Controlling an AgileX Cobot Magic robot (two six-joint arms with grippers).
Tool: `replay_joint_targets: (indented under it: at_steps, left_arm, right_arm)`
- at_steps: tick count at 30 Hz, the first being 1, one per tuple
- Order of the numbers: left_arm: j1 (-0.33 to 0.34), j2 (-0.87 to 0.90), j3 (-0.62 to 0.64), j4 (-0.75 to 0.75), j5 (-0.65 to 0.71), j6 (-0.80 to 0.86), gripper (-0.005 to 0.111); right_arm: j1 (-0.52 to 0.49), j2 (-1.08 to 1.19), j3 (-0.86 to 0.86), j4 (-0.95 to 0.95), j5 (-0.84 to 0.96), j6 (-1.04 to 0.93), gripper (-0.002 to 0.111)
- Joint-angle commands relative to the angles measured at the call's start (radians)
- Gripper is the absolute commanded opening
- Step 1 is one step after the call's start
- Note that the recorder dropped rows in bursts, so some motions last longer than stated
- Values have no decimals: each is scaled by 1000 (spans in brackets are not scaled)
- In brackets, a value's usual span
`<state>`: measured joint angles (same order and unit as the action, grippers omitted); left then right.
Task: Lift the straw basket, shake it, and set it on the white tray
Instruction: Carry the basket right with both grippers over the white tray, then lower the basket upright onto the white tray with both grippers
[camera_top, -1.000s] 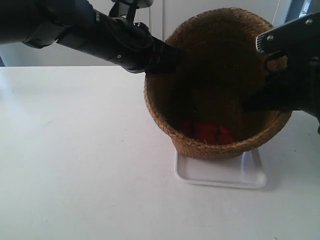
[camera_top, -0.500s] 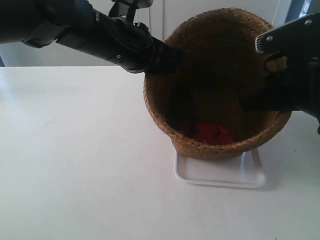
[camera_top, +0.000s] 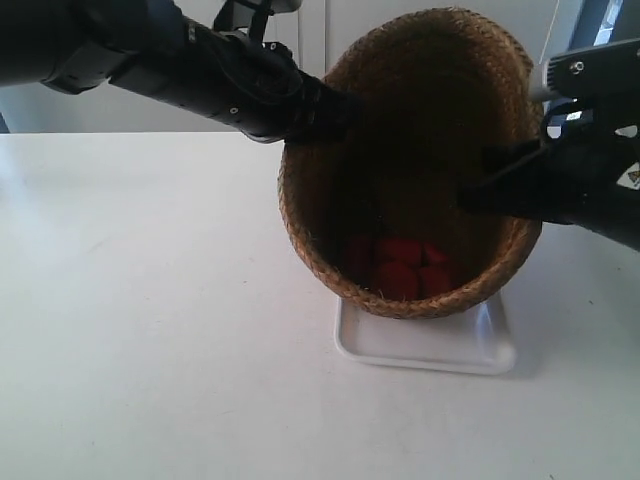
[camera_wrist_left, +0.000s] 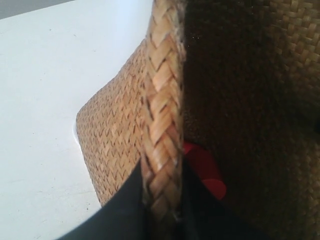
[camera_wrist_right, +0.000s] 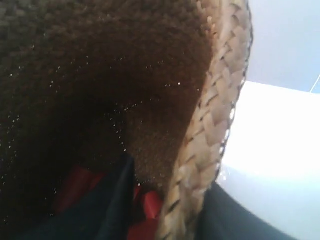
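The straw basket (camera_top: 430, 110) is tilted with its mouth towards the exterior camera, above the white tray (camera_top: 430, 352). The basket hides the tray's far part, and whether its base touches the tray I cannot tell. Several red pieces (camera_top: 400, 265) lie inside. My left gripper (camera_wrist_left: 161, 172) is shut on the braided rim (camera_wrist_left: 162, 100), one finger outside and one inside. My right gripper (camera_wrist_right: 170, 180) pinches the opposite rim (camera_wrist_right: 215, 115) the same way. In the exterior view one black arm (camera_top: 250, 85) meets the rim at the view's left, and the other (camera_top: 570, 185) at its right.
The white table (camera_top: 150, 300) stretches wide around the tray, towards the exterior view's left and front. A pale wall (camera_top: 120, 115) runs behind the table's far edge. Red pieces (camera_wrist_left: 205, 172) show deep in the basket in both wrist views.
The basket has swung towards the exterior view's left and tipped its mouth further towards the camera. Only my right arm moved with it. The tray sits slightly further left.
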<state>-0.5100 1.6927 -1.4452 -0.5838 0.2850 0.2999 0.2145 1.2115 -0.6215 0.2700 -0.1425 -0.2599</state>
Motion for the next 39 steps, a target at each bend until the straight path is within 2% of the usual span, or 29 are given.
replay_joint_targets:
  at_steps: [1, 9, 13, 16, 23, 29, 34, 39]
  left_arm:
    - [-13, -25, -11, -36, 37, 13, 0]
    - [-13, -25, -11, -36, 35, 15, 0]
    - [-13, -25, -11, -36, -47, 15, 0]
    - [-13, -25, -11, -106, -130, 8, 0]
    - [-13, -25, -11, -135, -173, 15, 0]
    - [-13, -25, -16, -97, -61, 0, 0]
    - [1, -25, -92, -74, 86, -93, 0]
    - [10, 1, -159, 64, 150, -277, 0]
  right_arm:
    - [-17, 0, -4, -287, 135, 260, 0]
    - [-17, 0, -4, -287, 171, 265, 0]
    - [-17, 0, -13, -270, 196, 313, 0]
    - [-17, 0, -40, -270, 287, 318, 0]
    - [-17, 0, -67, -270, 317, 318, 0]
    - [-17, -3, -81, -270, 326, 320, 0]
    - [-17, -10, -200, -270, 543, 353, 0]
    - [-17, -10, -315, -300, 698, 351, 0]
